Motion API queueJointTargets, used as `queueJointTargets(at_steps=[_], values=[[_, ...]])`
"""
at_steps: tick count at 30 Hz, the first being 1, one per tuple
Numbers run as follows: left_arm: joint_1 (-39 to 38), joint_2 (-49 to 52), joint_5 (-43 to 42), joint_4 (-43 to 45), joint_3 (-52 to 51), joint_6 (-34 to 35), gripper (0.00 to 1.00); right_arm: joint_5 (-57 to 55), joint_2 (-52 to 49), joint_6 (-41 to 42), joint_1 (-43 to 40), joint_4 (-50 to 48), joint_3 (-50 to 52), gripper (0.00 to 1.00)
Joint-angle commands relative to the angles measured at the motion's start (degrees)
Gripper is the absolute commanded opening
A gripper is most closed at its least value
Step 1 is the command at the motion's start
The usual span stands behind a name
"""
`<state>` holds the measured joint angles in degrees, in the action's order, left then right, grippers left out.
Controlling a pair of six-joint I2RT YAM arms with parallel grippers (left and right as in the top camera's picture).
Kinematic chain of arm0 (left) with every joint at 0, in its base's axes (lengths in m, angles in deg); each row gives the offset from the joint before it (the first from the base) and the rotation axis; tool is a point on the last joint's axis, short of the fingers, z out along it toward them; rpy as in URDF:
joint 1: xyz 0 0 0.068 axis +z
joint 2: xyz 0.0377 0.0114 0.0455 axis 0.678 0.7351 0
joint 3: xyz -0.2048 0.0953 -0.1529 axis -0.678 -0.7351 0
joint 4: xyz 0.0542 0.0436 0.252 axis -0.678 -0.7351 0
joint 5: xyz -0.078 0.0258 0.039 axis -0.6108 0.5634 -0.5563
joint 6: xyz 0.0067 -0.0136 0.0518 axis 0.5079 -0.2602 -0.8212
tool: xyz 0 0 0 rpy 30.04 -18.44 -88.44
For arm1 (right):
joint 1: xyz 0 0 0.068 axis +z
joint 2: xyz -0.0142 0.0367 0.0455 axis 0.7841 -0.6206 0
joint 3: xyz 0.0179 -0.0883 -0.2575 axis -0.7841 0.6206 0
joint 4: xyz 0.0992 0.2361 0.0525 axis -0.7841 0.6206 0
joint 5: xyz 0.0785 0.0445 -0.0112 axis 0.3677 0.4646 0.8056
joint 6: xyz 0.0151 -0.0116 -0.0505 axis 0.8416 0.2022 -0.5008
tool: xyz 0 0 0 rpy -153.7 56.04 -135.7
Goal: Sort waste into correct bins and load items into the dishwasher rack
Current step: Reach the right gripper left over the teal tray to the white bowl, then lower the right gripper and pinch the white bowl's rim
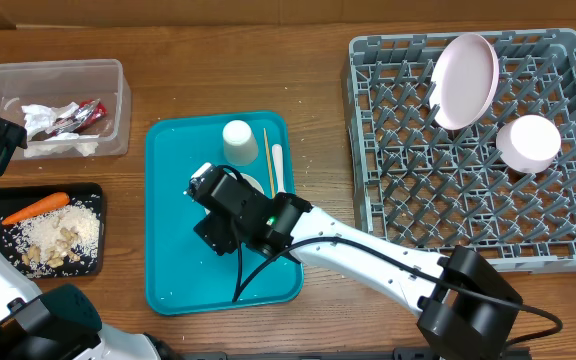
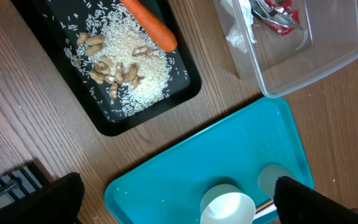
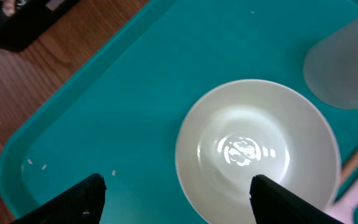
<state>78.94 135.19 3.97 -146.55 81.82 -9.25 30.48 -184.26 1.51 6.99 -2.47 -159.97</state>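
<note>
My right gripper (image 3: pixel 179 200) hangs open low over the teal tray (image 1: pixel 173 250). Its fingers straddle the near rim of a small white bowl (image 3: pixel 257 155), one finger over the bowl's inside and one over bare tray. Beside the bowl are a white cup (image 1: pixel 238 140), a thin wooden stick (image 1: pixel 266 158) and a white spoon (image 1: pixel 277 165). In the grey dishwasher rack (image 1: pixel 568 240) a pink plate (image 1: pixel 465 80) stands on edge and another bowl (image 1: pixel 528 142) lies upside down. My left gripper (image 2: pixel 179 205) is open to the left of the teal tray, holding nothing.
The clear tub (image 1: pixel 118 110) at the back left holds white napkins (image 1: pixel 43 120) and a red wrapper (image 1: pixel 83 115). The black tray (image 1: pixel 96 190) at the left holds a carrot piece (image 1: pixel 36 207) and grainy food scraps (image 1: pixel 60 238). A few grains lie on the teal tray.
</note>
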Motion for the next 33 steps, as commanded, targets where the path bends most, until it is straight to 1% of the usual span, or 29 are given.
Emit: queueJointTargets(at_steps=[1,8,14,20,27,30,33], values=[[0.1,0.2,0.8,-0.1,-0.2,0.5,1.00,5.0,-2.5,-0.8,0.1,-1.3,-0.9,0.78],[0.1,0.2,0.8,-0.1,-0.2,0.5,1.00,4.9,-7.8,-0.8,0.0,-1.6,-0.9,0.77],[0.1,0.2,0.8,-0.1,-0.2,0.5,1.00,4.1,-9.1,-0.8,0.0,-2.1,-0.9,0.76],[0.1,0.2,0.8,-0.1,-0.2,0.5,1.00,1.9,-9.2,-0.4,0.0,-2.0,-0.9,0.61],[0.1,0.2,0.8,-0.1,-0.2,0.5,1.00,1.9,-11.0,-0.3,0.0,-1.8,-0.8,0.59],[0.1,0.2,0.8,-0.1,-0.2,0.5,1.00,1.9,-12.0,-0.3,0.0,-1.7,-0.8,0.53],[0.1,0.2,0.8,-0.1,-0.2,0.5,1.00,1.9,-12.0,-0.2,0.0,-1.7,-0.8,0.49]])
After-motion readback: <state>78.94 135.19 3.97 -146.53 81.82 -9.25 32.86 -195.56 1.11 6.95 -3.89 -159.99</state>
